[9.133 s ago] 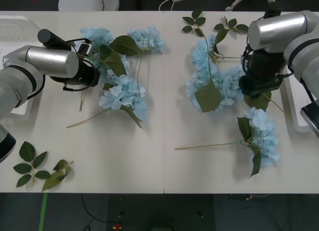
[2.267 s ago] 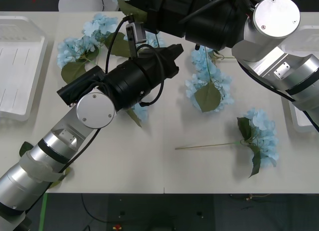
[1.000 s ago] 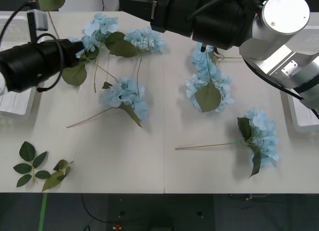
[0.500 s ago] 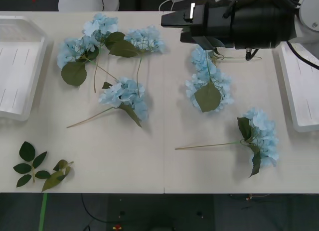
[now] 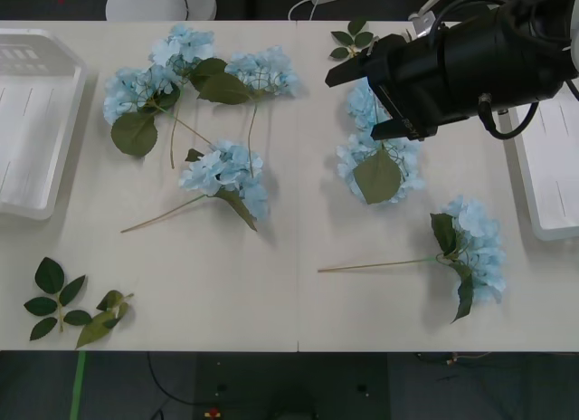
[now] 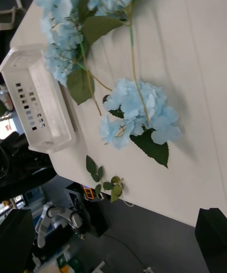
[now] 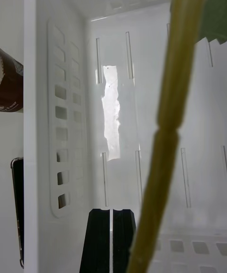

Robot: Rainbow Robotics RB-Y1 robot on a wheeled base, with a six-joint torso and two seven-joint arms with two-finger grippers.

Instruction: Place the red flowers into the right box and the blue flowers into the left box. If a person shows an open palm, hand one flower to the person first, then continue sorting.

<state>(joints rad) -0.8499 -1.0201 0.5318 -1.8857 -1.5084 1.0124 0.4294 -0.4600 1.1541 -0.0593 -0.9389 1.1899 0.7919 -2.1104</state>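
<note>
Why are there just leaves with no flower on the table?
That does look odd. One leaf sprig lies by the table's near left corner and another at the far edge, both without blooms. The blue flowers lie scattered on the table, outside the left box.

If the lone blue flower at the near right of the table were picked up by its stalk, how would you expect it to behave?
That blue flower would probably be top-heavy: a large fluffy bloom on a long, thin stalk, so the head would likely droop or swing. It looks light, petals and leaves seeming thin. Pushed, it would likely pivot rather than roll, since bloom and leaves lie spread flat on the table.
</note>
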